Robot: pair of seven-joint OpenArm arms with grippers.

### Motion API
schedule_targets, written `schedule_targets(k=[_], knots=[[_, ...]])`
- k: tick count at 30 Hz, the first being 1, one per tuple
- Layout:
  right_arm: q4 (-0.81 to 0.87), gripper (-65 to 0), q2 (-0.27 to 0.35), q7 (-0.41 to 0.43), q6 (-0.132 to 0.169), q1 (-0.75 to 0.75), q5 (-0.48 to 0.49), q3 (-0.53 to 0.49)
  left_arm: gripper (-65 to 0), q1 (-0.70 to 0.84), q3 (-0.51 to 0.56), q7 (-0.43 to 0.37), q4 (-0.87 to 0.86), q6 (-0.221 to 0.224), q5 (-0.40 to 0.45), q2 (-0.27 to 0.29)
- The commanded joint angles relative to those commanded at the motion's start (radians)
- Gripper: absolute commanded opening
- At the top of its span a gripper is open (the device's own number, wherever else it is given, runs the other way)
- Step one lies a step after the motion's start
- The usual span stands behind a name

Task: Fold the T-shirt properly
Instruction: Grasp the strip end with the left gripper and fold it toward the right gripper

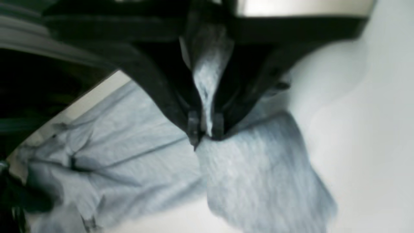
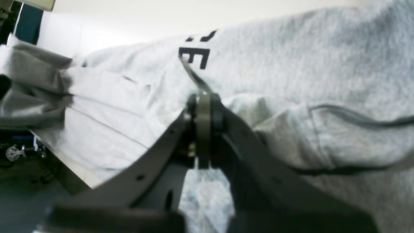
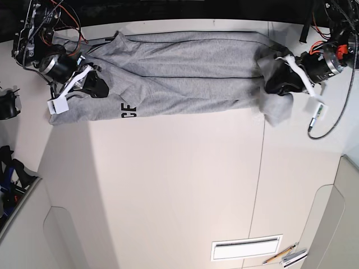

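Both sets of fingers pinch the T-shirt (image 3: pixel 185 73), left gripper (image 1: pixel 206 134) and right gripper (image 2: pixel 203 106) at opposite ends.

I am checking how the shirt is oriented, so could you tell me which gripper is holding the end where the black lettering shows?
The right gripper, on the base view's left: the T-shirt's black lettering lies just beside it. The left gripper holds the plain grey end.

I see the heather-grey cotton T-shirt (image 3: pixel 179 78) stretched along the white table's (image 3: pixel 168 185) far edge, a gripper at each end
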Motion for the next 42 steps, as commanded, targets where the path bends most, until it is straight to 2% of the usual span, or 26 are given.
schedule_targets(k=[3,7,11,14,18,20,24,25,29,33,35,39,42], knots=[[0.0,-65.0,0.0,0.0,0.0,0.0,-0.002,0.0,-65.0,-0.018,0.125,-0.028,0.025,0.0,0.067,0.049],[0.0,-65.0,0.0,0.0,0.0,0.0,-0.008,0.0,-65.0,-0.023,0.237,-0.037,0.025,0.0,0.109,0.137],[0.0,-65.0,0.0,0.0,0.0,0.0,-0.008,0.0,-65.0,-0.023,0.302,-0.064,0.025,0.0,0.183,0.217],[0.0,-65.0,0.0,0.0,0.0,0.0,-0.008,0.0,-65.0,-0.023,0.311,-0.097,0.024,0.0,0.244,0.258],[0.0,-65.0,0.0,0.0,0.0,0.0,-0.007,0.0,-64.4,-0.023,0.321,-0.116,0.022,0.0,0.259,0.266],[0.0,-65.0,0.0,0.0,0.0,0.0,-0.007,0.0,-56.6,-0.023,0.323,-0.154,0.018,0.0,0.304,0.266],[0.0,-65.0,0.0,-0.001,0.0,0.0,-0.007,0.0,-31.1,-0.022,0.363,-0.179,0.018,0.0,0.317,0.266],[0.0,-65.0,0.0,0.0,0.0,0.0,-0.007,0.0,-27.8,-0.02,0.384,-0.179,0.018,0.0,0.317,0.266],[0.0,-65.0,0.0,-0.001,0.0,-0.001,-0.008,0.0,-27.0,-0.02,0.462,-0.179,0.018,0.0,0.319,0.266],[0.0,-65.0,0.001,-0.005,0.0,0.0,-0.002,0.001,-27.1,-0.027,0.463,-0.192,0.018,0.0,0.319,0.266],[0.001,-65.0,0.003,-0.005,0.0,0.0,0.035,0.008,-27.1,-0.039,0.463,-0.191,0.018,0.0,0.322,0.266],[0.042,-65.0,0.003,-0.019,0.0,0.0,0.061,0.05,-27.2,-0.037,0.463,-0.191,0.018,0.0,0.392,0.265],[0.12,-65.0,0.003,-0.04,0.001,0.0,0.071,0.117,-27.2,-0.037,0.463,-0.192,0.018,0.025,0.426,0.262]])
